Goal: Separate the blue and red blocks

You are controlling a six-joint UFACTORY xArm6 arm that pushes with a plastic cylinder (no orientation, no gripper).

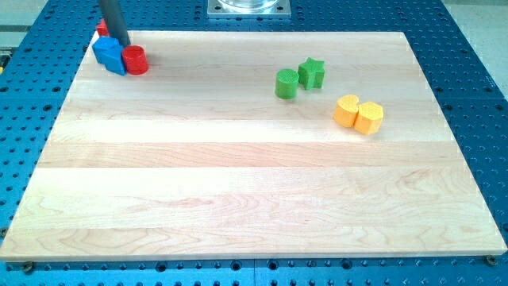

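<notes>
A blue block point(109, 55) sits near the board's top-left corner. A red cylinder point(136, 59) touches its right side. Another red block point(101, 28) shows partly behind the rod, at the board's top-left edge. My tip point(124, 45) is at the top edge of the blue block and the red cylinder, right between them, touching or nearly touching both.
A green cylinder point(286, 83) and a green star point(311, 73) sit together right of centre near the top. Two yellow blocks point(346, 110) point(369, 117) touch each other further right. The wooden board point(238, 183) lies on a blue perforated table.
</notes>
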